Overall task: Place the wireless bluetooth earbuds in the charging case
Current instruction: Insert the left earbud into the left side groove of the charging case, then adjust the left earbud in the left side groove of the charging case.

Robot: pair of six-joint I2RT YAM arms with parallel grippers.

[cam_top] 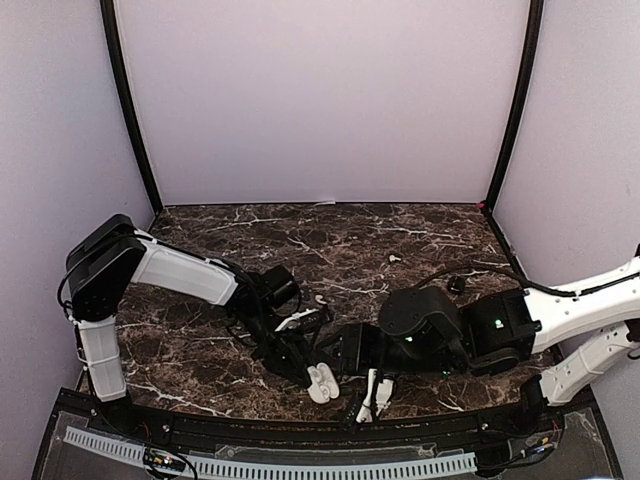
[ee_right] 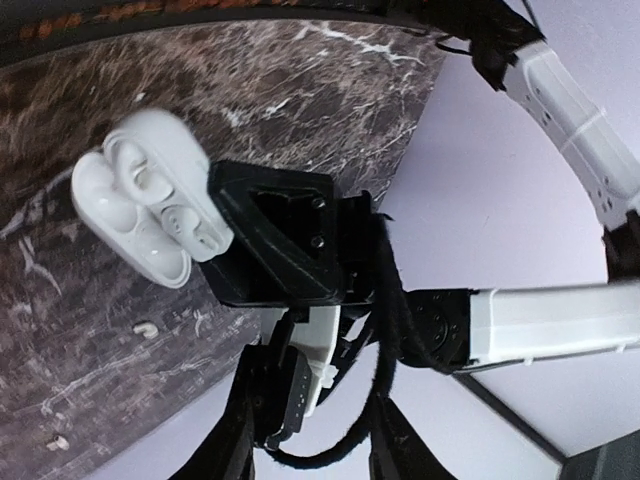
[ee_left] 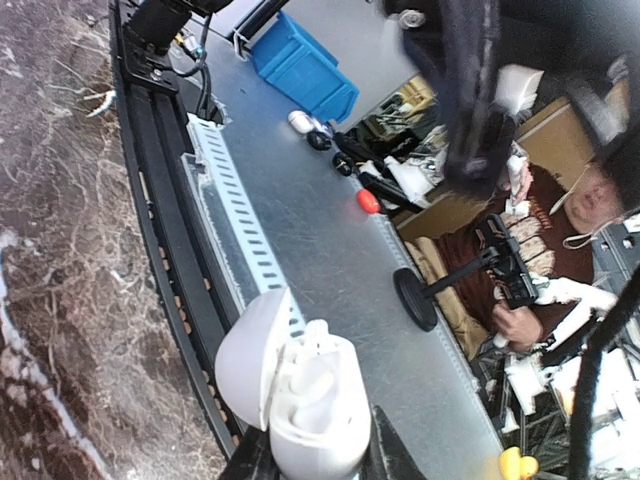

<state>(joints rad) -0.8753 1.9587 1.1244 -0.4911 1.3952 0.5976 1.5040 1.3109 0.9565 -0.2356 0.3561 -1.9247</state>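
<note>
- white charging case (ee_left: 310, 425) sits clenched between the fingers of the left gripper (ee_left: 315, 462), gripped at its lower body
- its lid (ee_left: 250, 355) is swung open to one side, above those fingers
- the empty wells of the case sit just past the left fingertips
- right gripper (ee_right: 310, 450) has its fingers spread apart with nothing between them
- the case lies ahead of the right fingertips and does not touch them
- two loose earbuds (cam_top: 318, 298) lie on the dark marble table (cam_top: 420, 225), beyond both grippers, one near the left wrist and the other farther out
</note>
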